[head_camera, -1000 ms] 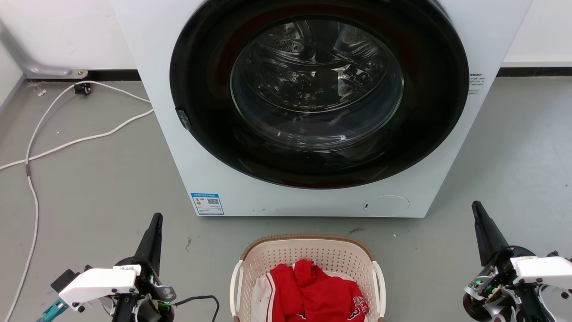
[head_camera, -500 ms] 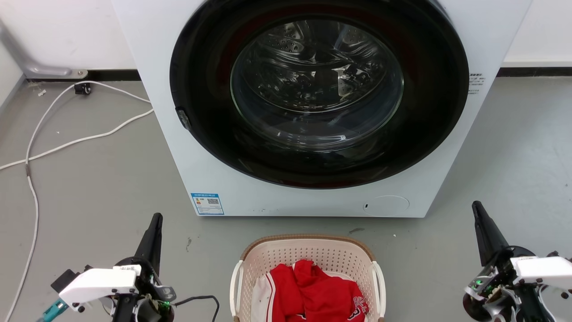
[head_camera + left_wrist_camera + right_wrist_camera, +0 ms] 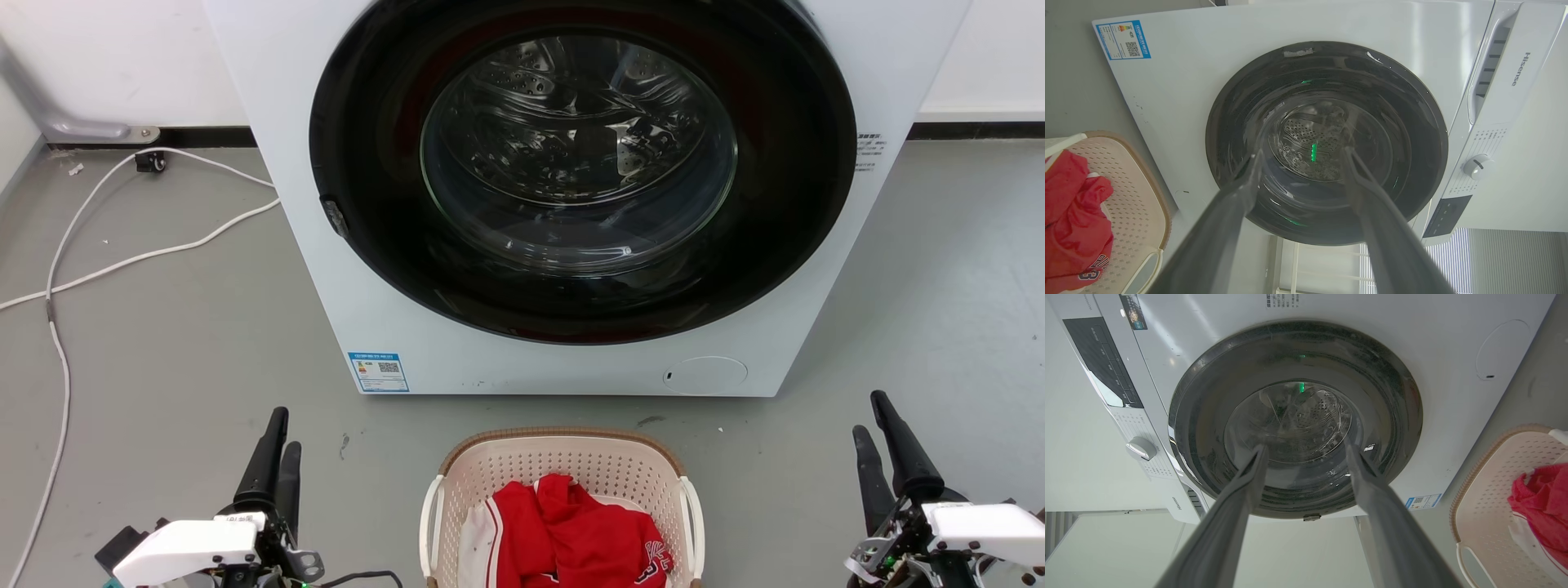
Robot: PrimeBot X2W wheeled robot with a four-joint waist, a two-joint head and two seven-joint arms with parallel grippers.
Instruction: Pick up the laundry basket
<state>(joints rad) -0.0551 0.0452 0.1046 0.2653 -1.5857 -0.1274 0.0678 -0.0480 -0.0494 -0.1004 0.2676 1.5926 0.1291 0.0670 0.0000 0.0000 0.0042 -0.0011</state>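
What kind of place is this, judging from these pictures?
Probably a laundry area: a front-loading washing machine stands on a grey floor, and a laundry basket holding red clothes sits just in front of it.

Grey floor (image 3: 163, 327): smooth, with a few small dark scuff marks (image 3: 344, 445). A white front-loading washing machine (image 3: 359, 310) stands on it towards the back wall. The laundry basket (image 3: 563, 457) rests on the floor directly in front of the machine, near it but apart. A white cable (image 3: 131, 260) lies loose across the floor left of the machine, passing a small black fitting (image 3: 152, 162) by the wall.
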